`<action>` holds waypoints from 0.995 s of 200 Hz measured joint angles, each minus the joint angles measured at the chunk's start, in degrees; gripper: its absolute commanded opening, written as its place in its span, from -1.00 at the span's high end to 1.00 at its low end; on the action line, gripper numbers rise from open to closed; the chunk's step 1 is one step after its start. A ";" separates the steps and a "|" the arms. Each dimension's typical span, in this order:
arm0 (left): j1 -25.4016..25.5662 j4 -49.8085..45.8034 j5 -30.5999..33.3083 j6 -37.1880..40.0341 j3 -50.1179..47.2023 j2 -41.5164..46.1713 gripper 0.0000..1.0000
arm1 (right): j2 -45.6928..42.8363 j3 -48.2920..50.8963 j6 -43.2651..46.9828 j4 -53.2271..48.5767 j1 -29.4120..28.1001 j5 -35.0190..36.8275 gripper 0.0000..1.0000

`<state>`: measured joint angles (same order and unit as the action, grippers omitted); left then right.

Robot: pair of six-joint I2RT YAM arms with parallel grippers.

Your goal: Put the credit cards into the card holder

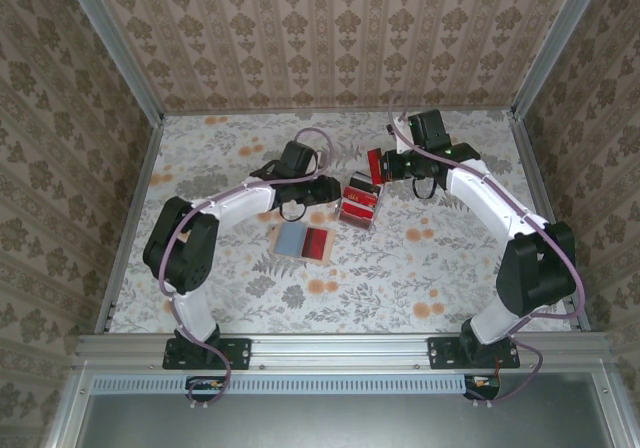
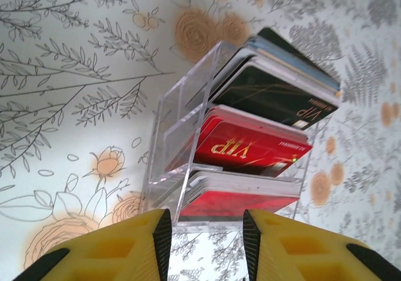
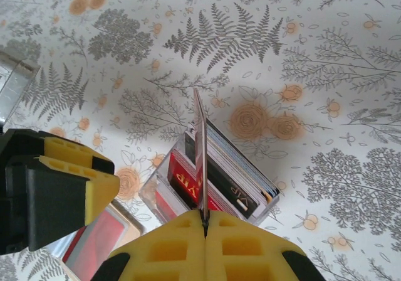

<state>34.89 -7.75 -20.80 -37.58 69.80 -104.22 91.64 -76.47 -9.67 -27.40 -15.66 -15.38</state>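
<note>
A clear rack stands mid-table, packed with red and black credit cards. A tan tray lies front-left of it, with grey-blue and red cards side by side in it. My right gripper is shut on one red credit card, held edge-on above the rack; from above the gripper hangs just behind the rack. My left gripper is open, its fingertips just short of the rack's near end, nothing between them.
The left gripper's yellow finger shows left of the rack in the right wrist view, with the tray's corner below it. Metal-framed patterned walls enclose the floral tabletop on three sides.
</note>
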 measured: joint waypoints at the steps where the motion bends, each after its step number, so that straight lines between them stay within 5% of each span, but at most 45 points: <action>1: -0.13 0.44 -0.33 -0.24 -0.17 0.02 0.24 | 0.00 0.09 -0.02 0.07 0.04 -0.15 0.90; 48: -2.27 9.44 -7.48 -5.57 -4.04 0.04 0.23 | 0.00 1.92 -0.70 0.87 0.79 -5.09 0.90; 101: -2.27 20.72 -16.52 -10.14 -5.05 0.17 0.17 | 0.00 8.15 -4.35 6.23 5.07 -19.47 0.90; 199: -2.23 27.04 -22.16 -13.44 -5.05 0.63 0.24 | 0.02 12.57 -12.92 17.81 5.40 -34.29 0.90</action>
<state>32.67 19.29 -42.96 -51.03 64.75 -103.59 91.66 -63.90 -22.59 -9.58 -10.26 -49.67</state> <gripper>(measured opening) 0.395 0.069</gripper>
